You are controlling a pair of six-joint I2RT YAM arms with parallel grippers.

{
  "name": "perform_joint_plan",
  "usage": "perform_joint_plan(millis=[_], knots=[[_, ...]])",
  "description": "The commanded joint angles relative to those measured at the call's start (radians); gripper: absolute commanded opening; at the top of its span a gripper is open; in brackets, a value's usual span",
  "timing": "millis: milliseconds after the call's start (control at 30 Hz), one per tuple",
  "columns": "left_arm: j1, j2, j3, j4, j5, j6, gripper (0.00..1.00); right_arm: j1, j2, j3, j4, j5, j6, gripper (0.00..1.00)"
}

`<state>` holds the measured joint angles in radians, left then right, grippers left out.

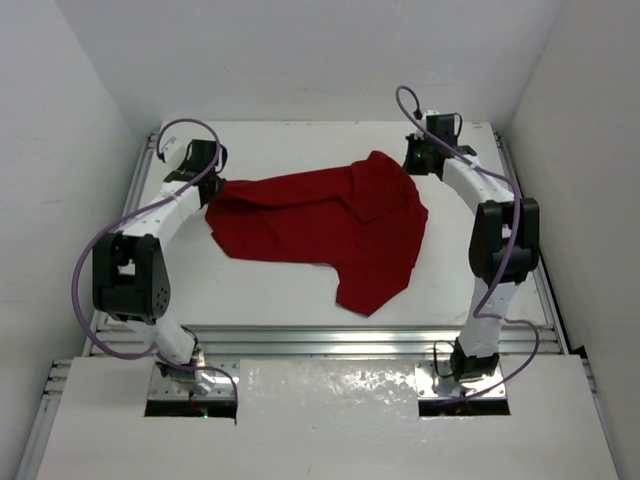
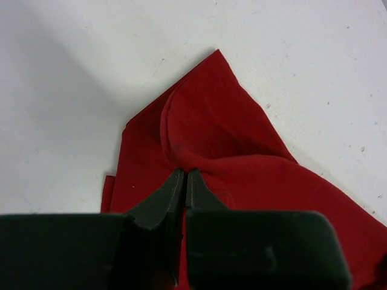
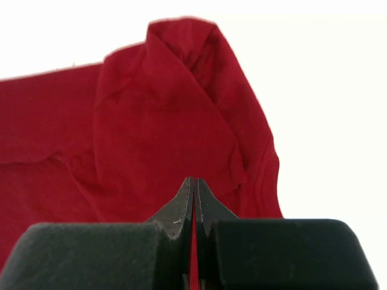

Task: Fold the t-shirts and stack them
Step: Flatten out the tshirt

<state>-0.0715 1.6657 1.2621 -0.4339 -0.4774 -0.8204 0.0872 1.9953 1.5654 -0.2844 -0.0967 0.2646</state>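
Right, both arms reach out to the far half of the table [image 1: 270, 300], and the dark red t-shirt [image 1: 320, 235] lies crumpled between them on the white top. It is not flat: one flap is folded over itself near the far right, and a tongue of cloth trails toward the near edge.

The left gripper [image 2: 184, 176] is clamped on the shirt's left edge, its fingers together with fabric bunched up at the tips. The right gripper [image 3: 193, 184] is pinched closed too, with a thin sliver of red showing in the slit between its fingers at the shirt's far right corner.

Around it, the left arm's white forearm runs in beside the shirt's left corner, and the right arm's dark elbow stands just beside the right side of the cloth. Purple cables [image 1: 82, 275] loop off both arms, clear of the fabric.

As for the surface, the tabletop is plain white with faint specks in the left wrist view. A metal rail [image 1: 320, 340] runs across its near edge, and a glossy white board [image 1: 330, 410] sits nearer, between the two arm bases. White walls [image 1: 300, 50] close in on the left, right and far sides.
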Motion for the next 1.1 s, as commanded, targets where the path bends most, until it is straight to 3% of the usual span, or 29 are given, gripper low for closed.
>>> perform_joint_plan(millis=[0, 100, 133, 167, 267, 400, 567, 733, 900, 1067], knots=[[-0.011, -0.052, 0.037, 0.006, -0.009, 0.006, 0.0, -0.004, -0.01, -0.034, -0.003, -0.02, 0.019, 0.0], [-0.011, -0.064, 0.04, 0.003, -0.01, 0.007, 0.0, -0.004, -0.01, -0.028, -0.005, 0.012, 0.028, 0.0], [-0.011, -0.064, 0.04, 0.003, -0.012, 0.009, 0.0, -0.004, 0.0, -0.016, -0.031, 0.023, 0.013, 0.1], [-0.013, -0.063, 0.04, 0.001, -0.012, 0.007, 0.0, -0.006, 0.028, -0.002, -0.038, 0.041, 0.007, 0.33], [-0.016, -0.057, 0.037, 0.003, -0.012, 0.01, 0.0, -0.021, 0.069, 0.012, -0.05, 0.04, -0.011, 0.32], [-0.017, -0.035, 0.042, 0.011, -0.004, 0.02, 0.0, -0.03, 0.143, 0.036, -0.041, 0.04, -0.057, 0.49], [-0.019, -0.024, 0.046, 0.014, -0.009, 0.02, 0.0, -0.032, 0.223, 0.084, -0.055, 0.034, -0.093, 0.46], [-0.019, -0.021, 0.045, 0.017, -0.018, 0.023, 0.0, -0.029, 0.228, 0.091, -0.039, 0.028, -0.09, 0.35], [-0.019, -0.017, 0.046, 0.018, -0.015, 0.026, 0.0, -0.023, 0.177, 0.067, -0.015, 0.064, -0.082, 0.37], [-0.019, -0.015, 0.043, 0.026, -0.006, 0.033, 0.0, -0.02, 0.169, 0.058, -0.013, 0.124, -0.082, 0.48]])
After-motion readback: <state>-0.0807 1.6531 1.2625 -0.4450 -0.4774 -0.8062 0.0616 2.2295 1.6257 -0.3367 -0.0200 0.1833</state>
